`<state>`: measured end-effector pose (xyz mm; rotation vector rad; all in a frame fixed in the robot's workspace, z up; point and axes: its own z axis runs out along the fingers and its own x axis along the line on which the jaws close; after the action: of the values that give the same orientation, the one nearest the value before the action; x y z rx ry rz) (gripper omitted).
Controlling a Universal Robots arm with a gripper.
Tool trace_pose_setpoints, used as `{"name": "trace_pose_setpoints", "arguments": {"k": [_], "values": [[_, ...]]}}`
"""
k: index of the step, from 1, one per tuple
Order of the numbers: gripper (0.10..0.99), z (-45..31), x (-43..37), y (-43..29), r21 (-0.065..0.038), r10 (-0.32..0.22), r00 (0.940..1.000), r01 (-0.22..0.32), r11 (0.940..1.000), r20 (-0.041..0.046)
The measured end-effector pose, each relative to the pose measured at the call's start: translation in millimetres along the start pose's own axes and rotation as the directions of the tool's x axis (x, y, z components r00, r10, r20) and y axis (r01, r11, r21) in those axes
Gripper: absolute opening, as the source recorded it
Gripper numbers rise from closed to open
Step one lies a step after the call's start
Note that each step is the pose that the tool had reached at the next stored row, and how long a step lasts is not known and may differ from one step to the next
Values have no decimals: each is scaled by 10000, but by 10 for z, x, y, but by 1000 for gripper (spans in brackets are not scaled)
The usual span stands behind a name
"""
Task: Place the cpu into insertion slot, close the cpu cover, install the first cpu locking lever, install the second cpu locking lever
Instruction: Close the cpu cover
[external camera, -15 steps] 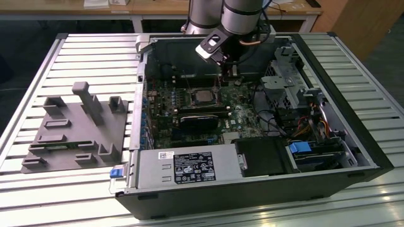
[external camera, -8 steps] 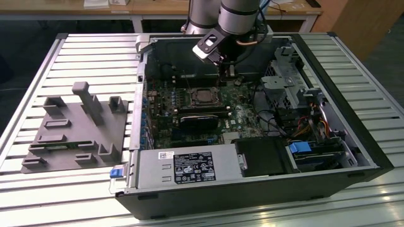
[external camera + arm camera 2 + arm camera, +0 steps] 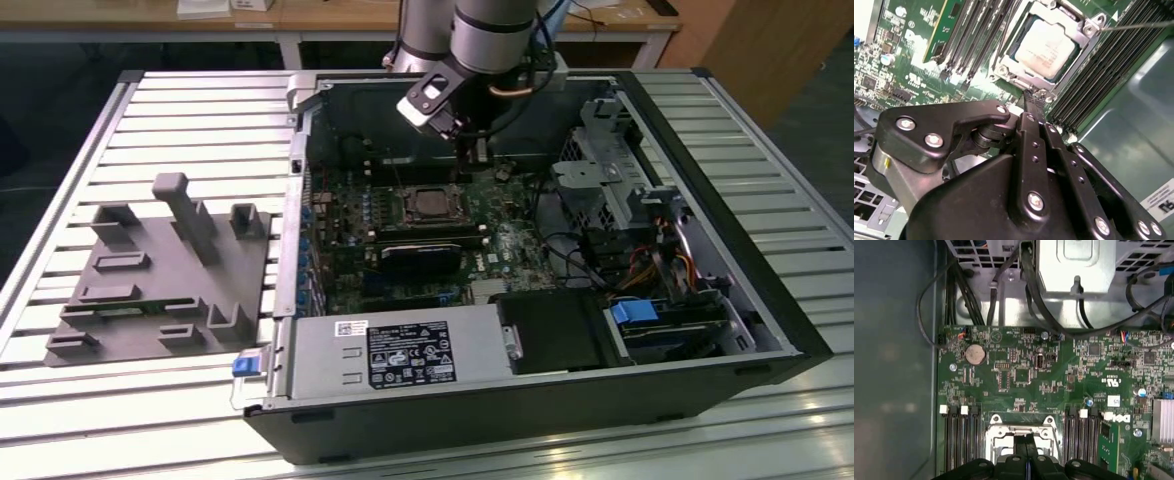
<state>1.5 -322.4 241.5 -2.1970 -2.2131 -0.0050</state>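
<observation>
The cpu lies flat in its socket on the green motherboard, its dull silver top showing through the cpu cover, which rests down around it. A thin metal locking lever runs out from one socket corner. My gripper is shut, with its narrow black fingertips pressed together just off the socket's edge and a little above the frame. In the exterior view the gripper hangs inside the open computer case just behind the cpu. The first wrist view shows the fingertips over the socket frame.
Black memory slots flank the socket, and one holds a green memory stick. Black cables and a metal drive cage stand nearby. A power supply fills the case front. A grey fixture sits on the slatted table.
</observation>
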Motion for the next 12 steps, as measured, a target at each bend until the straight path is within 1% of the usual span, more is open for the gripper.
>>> {"name": "trace_pose_setpoints", "arguments": {"k": [2,6,12], "values": [[102,7,0,-43,-36,-1,10000,1,10000,-1],[102,25,1,-139,-68,-1,10000,1,10000,-2],[102,90,-2,-232,-164,-3,10000,3,9999,-1]]}}
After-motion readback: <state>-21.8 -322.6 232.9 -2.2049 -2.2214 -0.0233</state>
